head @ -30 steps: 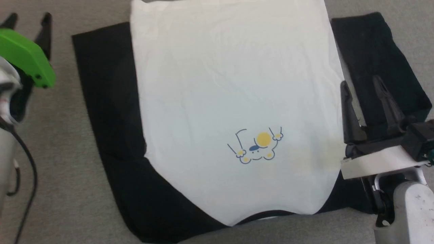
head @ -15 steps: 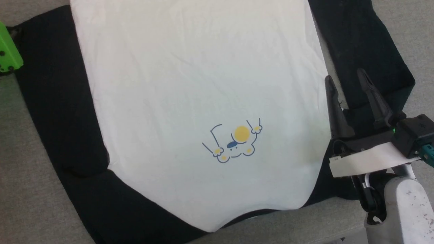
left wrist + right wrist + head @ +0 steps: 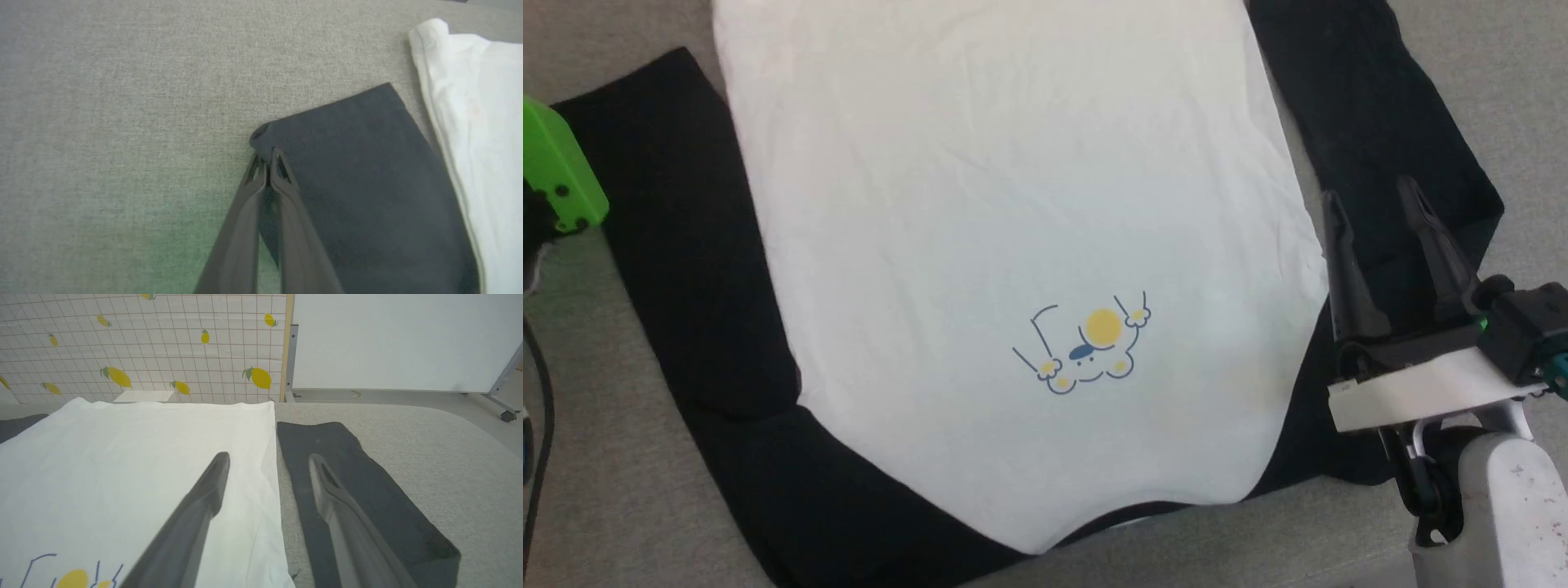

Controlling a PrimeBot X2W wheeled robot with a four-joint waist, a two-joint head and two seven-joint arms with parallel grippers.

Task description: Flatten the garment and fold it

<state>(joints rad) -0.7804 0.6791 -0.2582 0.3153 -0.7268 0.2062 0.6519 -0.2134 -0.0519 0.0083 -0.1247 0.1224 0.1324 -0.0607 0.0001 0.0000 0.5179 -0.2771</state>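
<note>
A large, soft white cotton T-shirt with black raglan sleeves lies spread flat on the grey woven surface, its neckline nearest the robot. Its only marking is a small line-drawn cartoon print in blue and yellow on the chest. Well left of that print, the left gripper has its fingers pressed together, pinching the puckered cuff corner of the left sleeve. Right of the print, the right gripper has its fingers spread, one over the white edge and one over the right sleeve.
</note>
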